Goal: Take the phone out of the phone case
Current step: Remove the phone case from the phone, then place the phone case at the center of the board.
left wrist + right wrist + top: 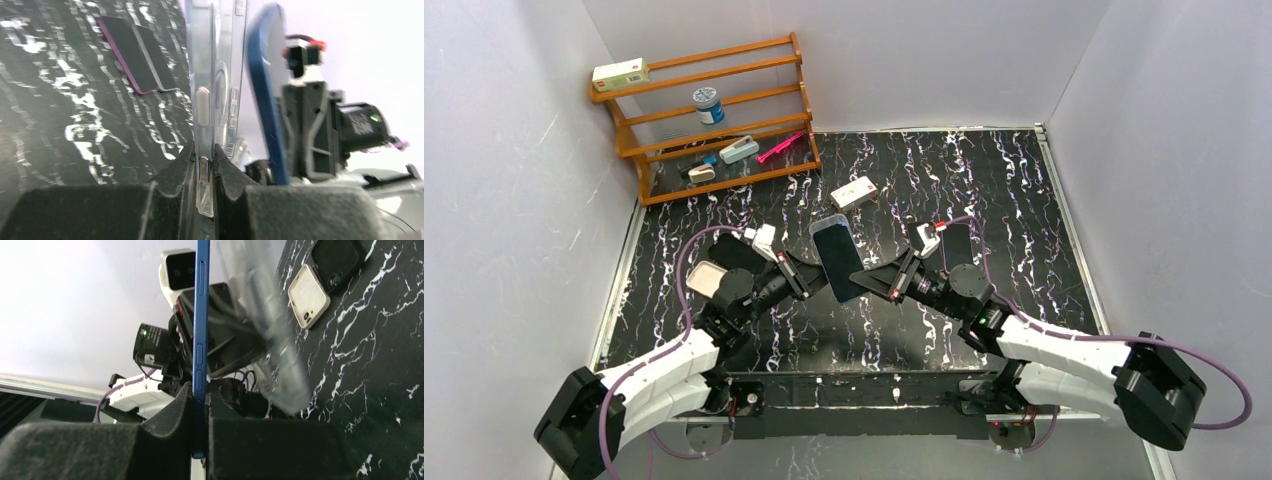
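jaws of the left gripper (205, 167) pinch the lower edge of the clear phone case (212, 75), upright at frame centre. just right of it, the blue phone (265, 90) stands clamped edge-on in the right gripper (201, 405). far upper left, a wooden rack (714, 133).

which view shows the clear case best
Left wrist view: the clear case stands close and edge-on, button covers visible, pinched in the left hand. The right wrist view shows it only as a blur beside the blue phone. From the top, it barely separates from the phone.
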`<action>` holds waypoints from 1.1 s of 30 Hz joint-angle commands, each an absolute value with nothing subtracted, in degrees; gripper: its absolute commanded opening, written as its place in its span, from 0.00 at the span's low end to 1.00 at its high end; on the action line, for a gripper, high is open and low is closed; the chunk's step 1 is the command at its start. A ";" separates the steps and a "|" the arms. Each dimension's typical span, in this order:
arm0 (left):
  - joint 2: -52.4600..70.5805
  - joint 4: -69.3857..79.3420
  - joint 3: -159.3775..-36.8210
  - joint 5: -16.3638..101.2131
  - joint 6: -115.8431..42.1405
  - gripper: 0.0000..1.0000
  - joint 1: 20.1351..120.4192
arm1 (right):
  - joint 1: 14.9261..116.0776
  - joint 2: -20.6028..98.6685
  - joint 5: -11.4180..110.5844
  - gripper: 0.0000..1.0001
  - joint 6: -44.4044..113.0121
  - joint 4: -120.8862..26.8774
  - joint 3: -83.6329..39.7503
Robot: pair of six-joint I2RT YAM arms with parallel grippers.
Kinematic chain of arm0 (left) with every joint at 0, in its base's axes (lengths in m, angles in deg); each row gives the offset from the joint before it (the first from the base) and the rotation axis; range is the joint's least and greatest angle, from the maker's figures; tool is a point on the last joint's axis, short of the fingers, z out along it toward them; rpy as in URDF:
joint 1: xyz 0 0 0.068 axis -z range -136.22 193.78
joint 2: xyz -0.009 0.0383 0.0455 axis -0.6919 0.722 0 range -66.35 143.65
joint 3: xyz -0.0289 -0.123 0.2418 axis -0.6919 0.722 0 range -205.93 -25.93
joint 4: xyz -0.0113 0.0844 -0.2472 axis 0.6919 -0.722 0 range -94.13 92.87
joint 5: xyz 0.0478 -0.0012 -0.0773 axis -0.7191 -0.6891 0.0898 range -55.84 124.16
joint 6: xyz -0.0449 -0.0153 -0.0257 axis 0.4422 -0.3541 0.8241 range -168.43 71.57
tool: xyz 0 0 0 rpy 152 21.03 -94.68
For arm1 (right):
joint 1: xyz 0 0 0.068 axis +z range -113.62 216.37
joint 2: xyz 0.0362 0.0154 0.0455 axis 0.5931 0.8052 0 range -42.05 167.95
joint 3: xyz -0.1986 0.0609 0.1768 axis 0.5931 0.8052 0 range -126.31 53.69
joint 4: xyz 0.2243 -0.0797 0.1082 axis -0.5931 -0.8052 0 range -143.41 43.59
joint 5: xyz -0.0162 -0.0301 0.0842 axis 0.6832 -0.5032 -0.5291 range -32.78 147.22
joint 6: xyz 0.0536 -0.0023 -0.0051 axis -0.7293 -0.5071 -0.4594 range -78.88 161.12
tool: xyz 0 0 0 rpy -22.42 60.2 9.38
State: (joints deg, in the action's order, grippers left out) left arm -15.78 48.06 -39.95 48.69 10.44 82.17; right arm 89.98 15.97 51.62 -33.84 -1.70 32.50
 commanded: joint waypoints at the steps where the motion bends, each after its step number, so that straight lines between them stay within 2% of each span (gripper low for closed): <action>1: -16.83 38.91 -41.60 37.50 5.35 0.00 82.13 | 90.25 11.40 49.73 0.01 -31.46 -3.12 31.98; 6: -16.27 23.54 -46.41 24.02 3.86 0.00 82.04 | 90.25 5.93 53.82 0.01 -26.30 -11.36 31.98; 13: -4.59 11.17 -59.93 11.15 5.59 0.00 80.36 | 90.25 -1.84 66.45 0.01 -17.78 -25.97 32.01; 20: 10.59 9.87 -68.49 15.73 9.00 0.00 70.76 | 90.16 -3.86 70.55 0.01 -14.10 -31.26 32.06; 27: 19.43 7.40 -73.14 13.33 11.13 0.00 64.43 | 90.16 -3.13 71.65 0.01 -12.74 -32.08 32.69; 33: 26.14 5.05 -76.86 15.83 12.45 0.01 60.21 | 90.01 -1.17 70.77 0.01 -12.41 -31.39 32.71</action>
State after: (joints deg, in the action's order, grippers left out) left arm 23.82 8.00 -73.68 16.84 11.05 62.50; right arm 90.11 -1.27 69.76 -13.56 -36.37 32.96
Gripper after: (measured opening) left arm 0.089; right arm 0.131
